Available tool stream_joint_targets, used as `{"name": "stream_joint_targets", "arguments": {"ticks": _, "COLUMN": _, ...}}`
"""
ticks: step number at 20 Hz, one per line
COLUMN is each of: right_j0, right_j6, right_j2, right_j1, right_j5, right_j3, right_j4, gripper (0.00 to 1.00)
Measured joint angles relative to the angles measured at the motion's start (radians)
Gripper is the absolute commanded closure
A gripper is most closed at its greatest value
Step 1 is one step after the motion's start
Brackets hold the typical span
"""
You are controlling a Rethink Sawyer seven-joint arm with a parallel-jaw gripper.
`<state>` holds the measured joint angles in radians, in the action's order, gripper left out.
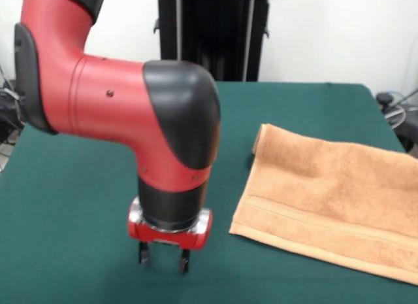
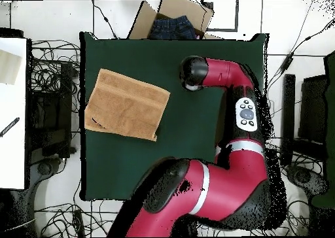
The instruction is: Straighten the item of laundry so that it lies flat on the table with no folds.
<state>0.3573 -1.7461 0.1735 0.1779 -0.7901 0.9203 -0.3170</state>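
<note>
The item of laundry (image 1: 333,199), a light orange-tan terry towel, lies on the right part of the green table (image 1: 78,206). A woven band runs along its near edge, and its far left edge looks thick and doubled over. My gripper (image 1: 163,257) hangs to the towel's left, clear of its near corner. The two short black fingers (image 1: 184,260) are apart with nothing between them, tips close to the table top. In the overhead view the towel (image 2: 125,104) is a tilted rectangle at the table's (image 2: 196,144) left side. The arm's black wrist end (image 2: 193,73) hides the gripper there.
A cardboard box (image 2: 173,16) holding dark blue denim sits just past the table's top edge in the overhead view. Cables and black stands ring the table. The arm's red body (image 2: 222,176) spans the table's lower right.
</note>
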Motion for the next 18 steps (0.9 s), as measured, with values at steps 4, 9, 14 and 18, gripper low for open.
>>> {"name": "stream_joint_targets", "arguments": {"ticks": 4, "right_j0": -0.014, "right_j6": 0.0, "right_j2": -0.003, "right_j1": 0.043, "right_j5": 0.025, "right_j3": 0.079, "right_j4": 0.0, "gripper": 0.0}}
{"name": "stream_joint_targets", "arguments": {"ticks": 9, "right_j0": -0.049, "right_j6": 0.0, "right_j2": -0.005, "right_j1": 0.085, "right_j5": 0.041, "right_j3": 0.151, "right_j4": 0.004, "gripper": 0.0}}
{"name": "stream_joint_targets", "arguments": {"ticks": 14, "right_j0": -0.071, "right_j6": 0.0, "right_j2": -0.006, "right_j1": 0.116, "right_j5": 0.061, "right_j3": 0.207, "right_j4": 0.013, "gripper": 0.0}}
{"name": "stream_joint_targets", "arguments": {"ticks": 18, "right_j0": -0.073, "right_j6": 0.0, "right_j2": -0.006, "right_j1": 0.124, "right_j5": 0.079, "right_j3": 0.227, "right_j4": 0.014, "gripper": 0.0}}
